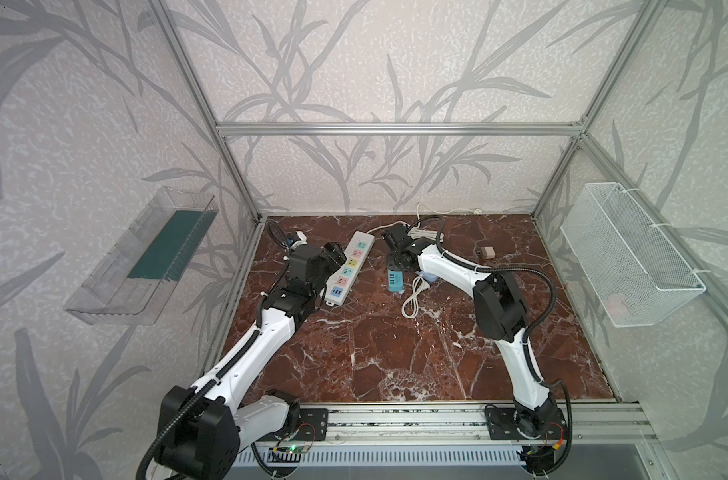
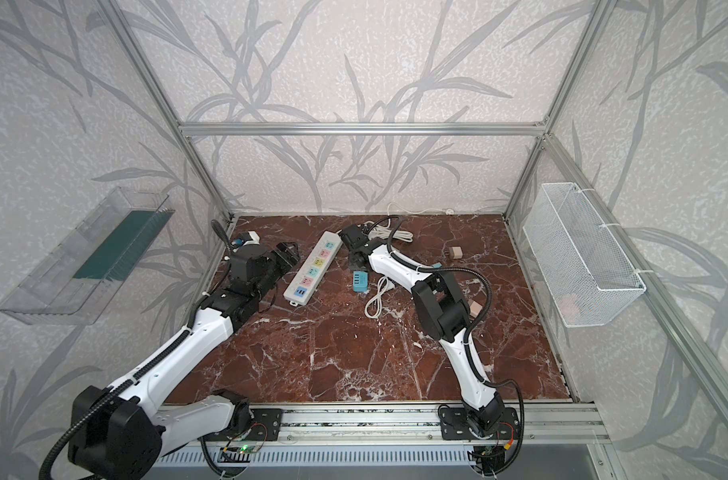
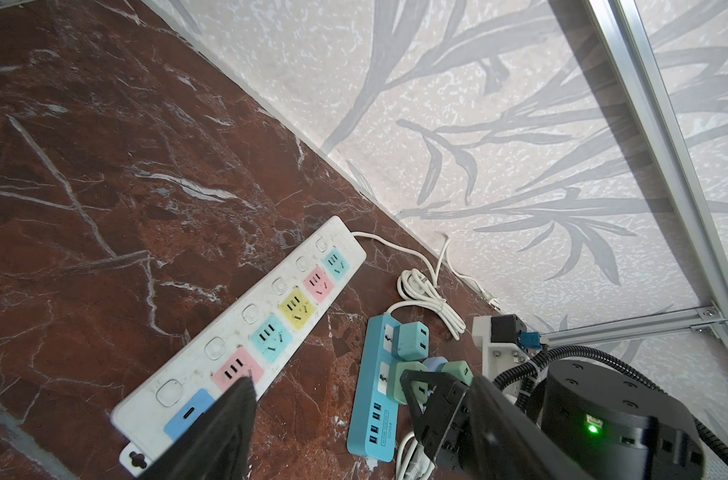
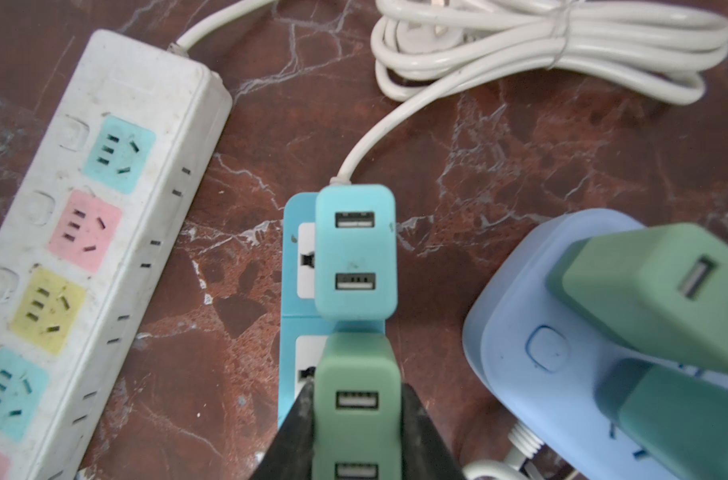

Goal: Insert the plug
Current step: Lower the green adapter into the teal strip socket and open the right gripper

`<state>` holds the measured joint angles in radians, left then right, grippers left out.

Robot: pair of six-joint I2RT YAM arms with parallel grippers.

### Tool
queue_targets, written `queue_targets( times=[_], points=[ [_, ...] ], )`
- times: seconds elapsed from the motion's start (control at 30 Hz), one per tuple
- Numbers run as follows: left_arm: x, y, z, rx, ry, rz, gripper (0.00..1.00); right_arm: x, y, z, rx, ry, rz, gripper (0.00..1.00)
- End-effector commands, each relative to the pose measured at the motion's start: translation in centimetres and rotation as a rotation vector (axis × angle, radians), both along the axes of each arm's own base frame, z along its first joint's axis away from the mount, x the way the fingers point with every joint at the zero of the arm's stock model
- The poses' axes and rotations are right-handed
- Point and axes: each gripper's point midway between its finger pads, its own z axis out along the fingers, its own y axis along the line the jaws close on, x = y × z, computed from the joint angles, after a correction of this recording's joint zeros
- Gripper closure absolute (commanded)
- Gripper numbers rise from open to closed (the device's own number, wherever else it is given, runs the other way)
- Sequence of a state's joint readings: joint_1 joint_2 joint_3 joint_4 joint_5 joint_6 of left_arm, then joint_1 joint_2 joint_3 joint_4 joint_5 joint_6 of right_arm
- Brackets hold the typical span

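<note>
The green block-shaped USB charger plug [image 4: 356, 374] stands in the nearer socket of the bright blue plastic power strip [image 4: 297, 257] on the marbled worktop [image 4: 520, 145]. The right arm's fingers [image 4: 295, 436] flank it, likely to press it home; clamped or just clear, I cannot tell. The left arm's fingers [image 3: 229, 419] gape empty.

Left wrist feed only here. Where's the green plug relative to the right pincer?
Observer: Right wrist view: the green plug sits between the fingers of the right pincer, over the blue strip's second socket.
Operator: Any loose plugs?
Observer: A top view shows a brown plug lying alone on the table, well to the right of the blue strip.
Operator: And the other arm?
Observer: In a top view the left pincer stands open and empty, just left of the white strip.
</note>
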<state>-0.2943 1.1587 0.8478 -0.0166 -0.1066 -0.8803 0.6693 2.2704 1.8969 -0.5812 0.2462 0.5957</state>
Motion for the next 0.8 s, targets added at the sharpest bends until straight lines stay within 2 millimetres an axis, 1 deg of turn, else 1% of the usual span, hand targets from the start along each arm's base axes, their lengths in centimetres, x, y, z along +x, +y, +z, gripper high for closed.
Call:
queue_targets(
  times=[0.0,0.03,0.1,0.13,0.2,0.23,0.27,0.33,0.4,0.53,0.57,0.63,0.67,0.7,0.77],
  points=[
    [0.2,0.1,-0.2,-0.026,0.001,0.008,0.19,-1.7,0.0,-0.4,0.005,0.075,0.061,0.53],
    [0.3,0.1,-0.2,-0.03,-0.001,0.003,0.19,-1.5,0.3,1.1,0.031,0.046,0.073,0.49],
    [0.3,-0.1,-0.1,-0.034,-0.005,-0.008,0.19,-1.1,0.8,4.3,0.067,-0.028,0.109,0.46],
    [0.4,-0.3,-0.1,-0.038,-0.008,-0.018,0.19,-0.9,1.0,6.4,0.084,-0.066,0.13,0.44],
    [0.6,-0.7,0.1,-0.045,-0.015,-0.038,0.19,-0.8,0.6,9.5,0.074,-0.114,0.155,0.42],
    [0.6,-0.9,0.0,-0.049,-0.016,-0.048,0.19,-1.0,0.1,10.7,0.054,-0.132,0.162,0.41],
    [0.7,-1.0,0.1,-0.053,-0.017,-0.054,0.19,-1.2,-0.4,11.5,0.039,-0.145,0.162,0.41],
    [0.7,-1.1,-0.1,-0.062,-0.015,-0.056,0.19,-2.1,-1.5,12.3,0.018,-0.155,0.164,0.41],
    [0.7,-1.2,-0.2,-0.064,-0.012,-0.06,0.19,-3.5,-2.7,11.9,0.008,-0.14,0.154,0.42],
    [0.9,-1.3,-0.4,-0.072,-0.004,-0.064,0.19,-7.3,-5.0,10.3,-0.03,-0.127,0.096,0.45],
    [0.9,-1.3,-0.4,-0.073,-0.004,-0.066,0.19,-8.1,-5.2,9.8,-0.024,-0.13,0.083,0.45],
    [1.0,-1.4,-0.7,-0.076,0.003,-0.065,0.19,-9.9,-5.5,8.0,-0.008,-0.125,0.051,0.45],
    [1.0,-1.4,-0.8,-0.077,0.005,-0.066,0.19,-10.5,-5.6,6.6,-0.011,-0.113,0.038,0.45],
    [1.1,-1.4,-0.9,-0.076,0.009,-0.067,0.19,-11.0,-5.8,5.4,-0.014,-0.103,0.016,0.43],
    [1.2,-1.4,-1.2,-0.079,0.016,-0.067,0.2,-11.4,-6.1,4.0,0.005,-0.088,-0.032,0.41]
  ],
)
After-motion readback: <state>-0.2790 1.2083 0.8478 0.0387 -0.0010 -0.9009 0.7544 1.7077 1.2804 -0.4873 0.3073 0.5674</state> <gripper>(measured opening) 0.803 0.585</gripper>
